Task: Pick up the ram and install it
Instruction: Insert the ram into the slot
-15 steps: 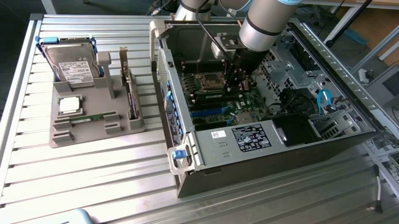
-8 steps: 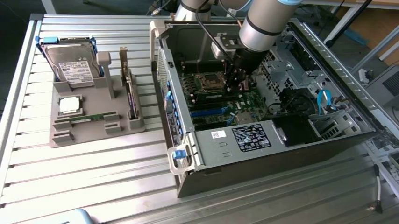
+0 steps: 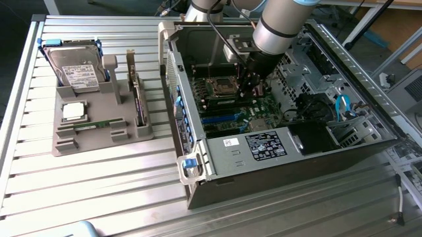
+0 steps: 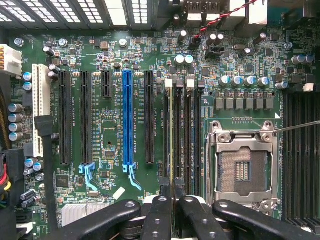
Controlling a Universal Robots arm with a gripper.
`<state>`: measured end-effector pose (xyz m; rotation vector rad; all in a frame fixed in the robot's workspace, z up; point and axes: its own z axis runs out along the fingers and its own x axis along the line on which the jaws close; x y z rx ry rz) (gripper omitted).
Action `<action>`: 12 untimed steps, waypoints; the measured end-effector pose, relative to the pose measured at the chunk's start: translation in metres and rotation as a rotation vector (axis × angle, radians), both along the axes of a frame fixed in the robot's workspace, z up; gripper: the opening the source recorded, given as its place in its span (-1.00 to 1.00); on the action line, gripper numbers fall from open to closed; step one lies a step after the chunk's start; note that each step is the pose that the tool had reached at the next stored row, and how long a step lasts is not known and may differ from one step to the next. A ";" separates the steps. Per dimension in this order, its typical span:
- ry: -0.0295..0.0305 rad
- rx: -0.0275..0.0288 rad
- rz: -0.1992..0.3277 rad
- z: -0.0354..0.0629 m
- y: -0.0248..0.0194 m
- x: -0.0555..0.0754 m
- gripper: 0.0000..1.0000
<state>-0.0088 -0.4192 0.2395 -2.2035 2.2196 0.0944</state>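
Gripper (image 4: 173,194): I see it clamped on the ram (image 4: 172,135).
Ram: edge-on over the memory slots (image 4: 192,140); seated or just above, I can't tell.

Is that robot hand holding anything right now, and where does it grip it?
Yes: the hand pinches the ram, a thin stick seen edge-on, by its flat sides, at the memory slots.

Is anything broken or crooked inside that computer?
Nothing looks broken or crooked. The claw holds the ram edge-on, lined up along a memory slot. One oddity: the processor socket sits empty, while a silver chip lies on the gray tray outside.
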 end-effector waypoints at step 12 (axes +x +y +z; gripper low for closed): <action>0.0000 0.0001 0.000 -0.0034 0.0000 0.000 -0.76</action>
